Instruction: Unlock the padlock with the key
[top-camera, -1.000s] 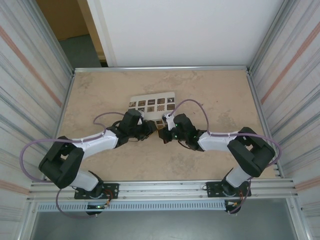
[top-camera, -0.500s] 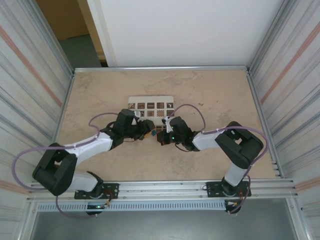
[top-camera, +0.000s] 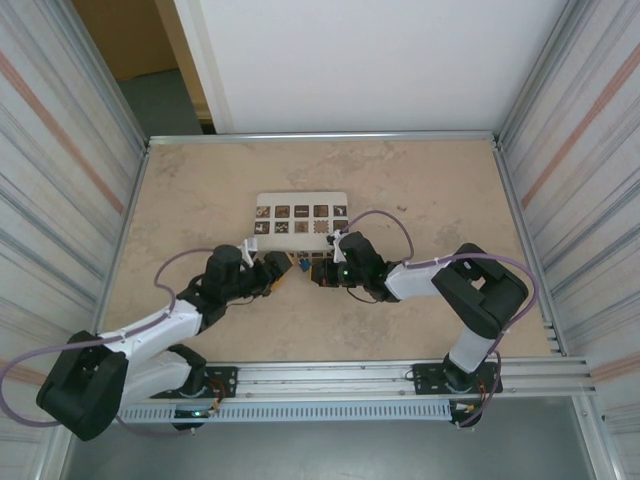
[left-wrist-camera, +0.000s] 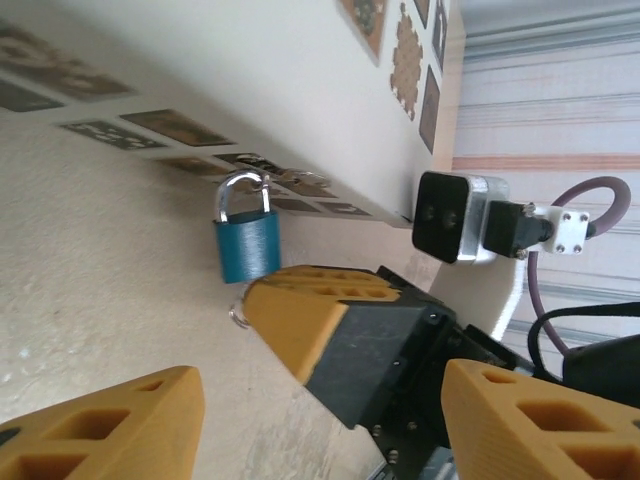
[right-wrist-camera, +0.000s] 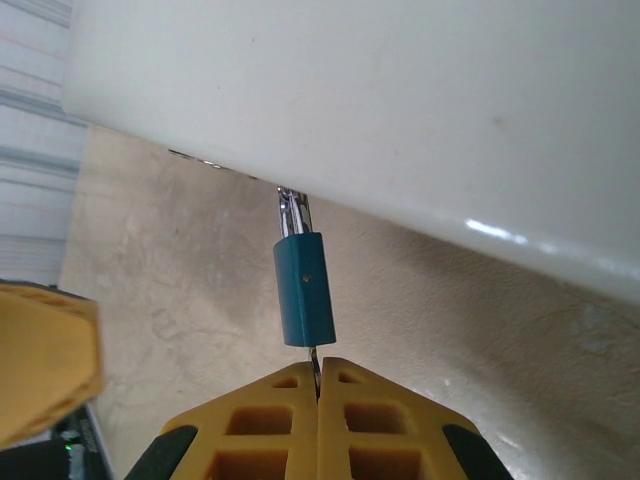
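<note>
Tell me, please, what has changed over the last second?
The left gripper drew back toward its base and its fingers opened, apparently letting go of the padlock. The right gripper stayed shut on the key in the padlock, beside the white box.

- The left arm (top-camera: 150, 330) is bent sharply at the elbow, its forearm reaching up and rightward toward the middle of the surface.
- The left tool (top-camera: 278, 270) has its yellow fingers (left-wrist-camera: 110, 425) spread wide apart, holding nothing.
- The right arm (top-camera: 470, 290) is bent sharply at the elbow, its forearm running leftward.
- The right tool (right-wrist-camera: 318, 378) has its fingers pressed together on the key (right-wrist-camera: 314, 362).
- The two tools face each other tip to tip, near but apart.
</note>
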